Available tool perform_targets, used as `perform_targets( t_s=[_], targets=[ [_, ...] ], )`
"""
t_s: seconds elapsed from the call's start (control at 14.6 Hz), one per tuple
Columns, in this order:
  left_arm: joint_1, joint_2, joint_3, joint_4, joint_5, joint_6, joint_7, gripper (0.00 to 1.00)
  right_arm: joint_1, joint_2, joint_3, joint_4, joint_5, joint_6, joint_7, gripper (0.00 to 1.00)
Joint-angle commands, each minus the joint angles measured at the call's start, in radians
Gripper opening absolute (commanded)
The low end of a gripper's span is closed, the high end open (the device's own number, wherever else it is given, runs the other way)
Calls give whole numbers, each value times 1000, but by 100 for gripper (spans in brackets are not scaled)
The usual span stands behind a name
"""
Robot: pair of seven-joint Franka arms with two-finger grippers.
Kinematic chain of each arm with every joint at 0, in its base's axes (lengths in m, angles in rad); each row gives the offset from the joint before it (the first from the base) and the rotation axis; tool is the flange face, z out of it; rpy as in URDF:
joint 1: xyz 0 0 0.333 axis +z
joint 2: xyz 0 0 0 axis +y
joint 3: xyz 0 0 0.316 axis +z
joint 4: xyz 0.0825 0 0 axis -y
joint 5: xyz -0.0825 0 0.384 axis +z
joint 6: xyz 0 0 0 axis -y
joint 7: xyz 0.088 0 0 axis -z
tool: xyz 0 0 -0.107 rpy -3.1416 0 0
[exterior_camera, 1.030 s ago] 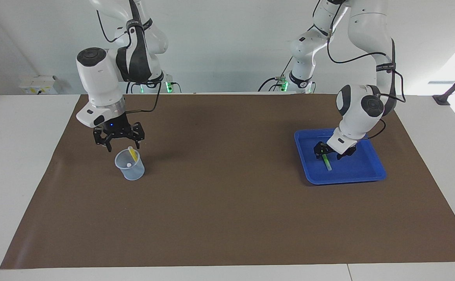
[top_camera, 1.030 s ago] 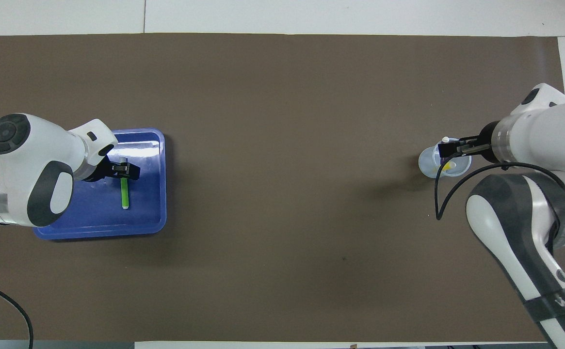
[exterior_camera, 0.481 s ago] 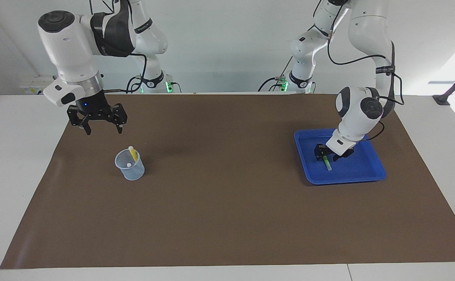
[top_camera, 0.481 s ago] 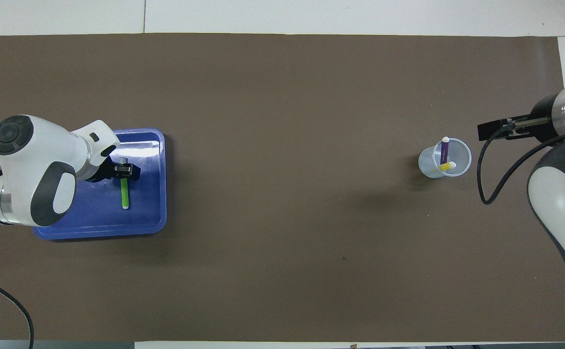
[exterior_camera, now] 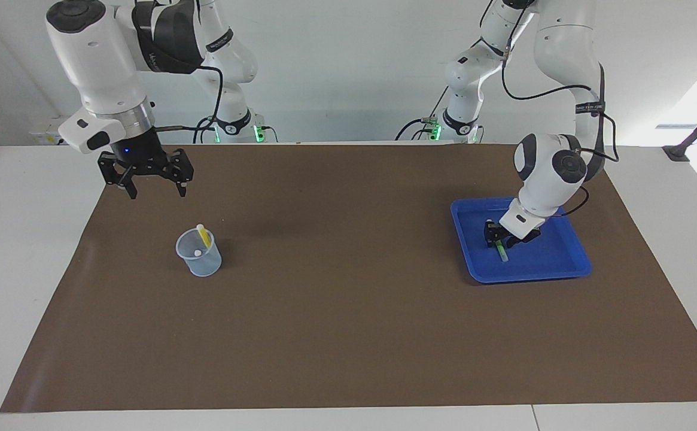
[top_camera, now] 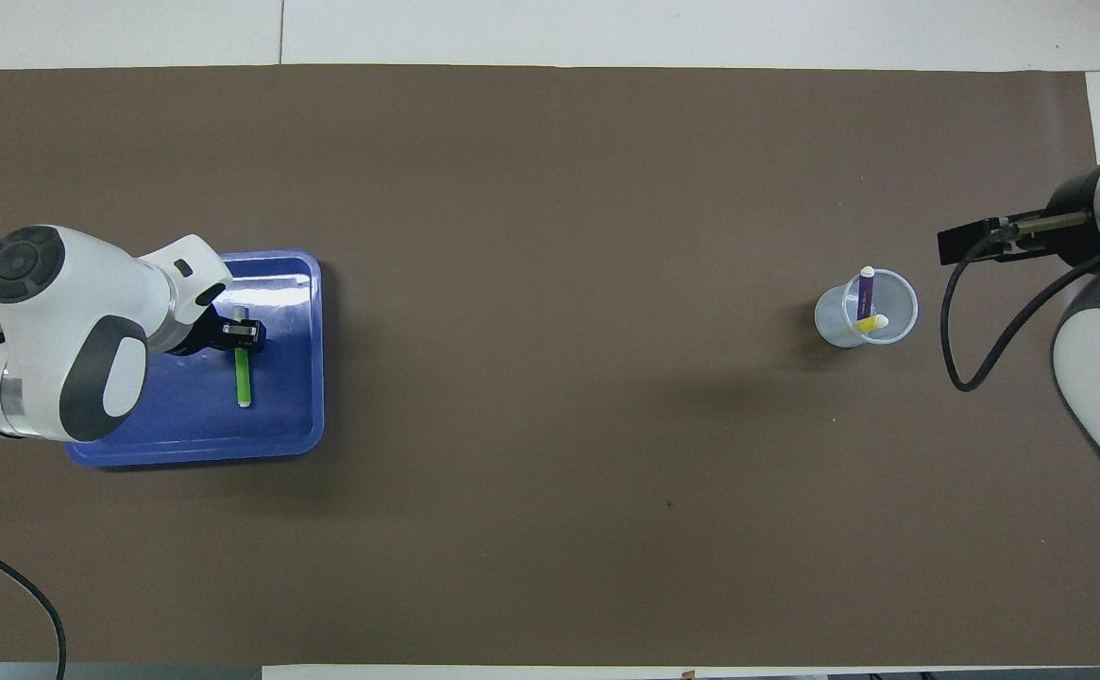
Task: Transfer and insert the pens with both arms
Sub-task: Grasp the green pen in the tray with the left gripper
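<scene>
the left jaws are down in the blue tray (exterior_camera: 569, 263) astride the green pen (exterior_camera: 502, 250), narrowed about its barrel; i cannot tell whether they already pinch it. the pen lies flat on the tray floor, at the left arm's end of the bench (exterior_camera: 25, 251). the right jaws are spread wide and empty, hanging high over the brown mat (exterior_camera: 348, 311) near its edge at the right arm's end. a clear cup (exterior_camera: 201, 260) stands on the mat well apart from the tray, with the yellow pen (exterior_camera: 204, 236) and the purple pen (top_camera: 866, 291) leaning inside it, pale tips up.
</scene>
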Motion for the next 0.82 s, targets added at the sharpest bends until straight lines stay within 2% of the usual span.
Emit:
perform_targets(
  t_s=[0.0,0.07,0.14,0.27,0.55,0.76],
  targets=[
    [-1,-3,5,-20,23,31,-5,26,-3,19,11,61,5,-50,50,100],
    [1,-3,5,-20,24,31,-7,10,-2,27,12,84,5,-65,72,100],
    [2,-3,5,-22,24,31,-7,0,7,38,11,107,7,-93,80,100],
    [7,-3,5,-20,24,31,-8,0,49,56,-9,159,2,-153,80,100],
    [11,-8,5,9,23,-12,-29,0,208,59,-194,198,8,-214,86,100],
    [11,-5,2,165,-5,-241,-69,0,279,58,-267,199,8,-239,104,100]
  ],
)
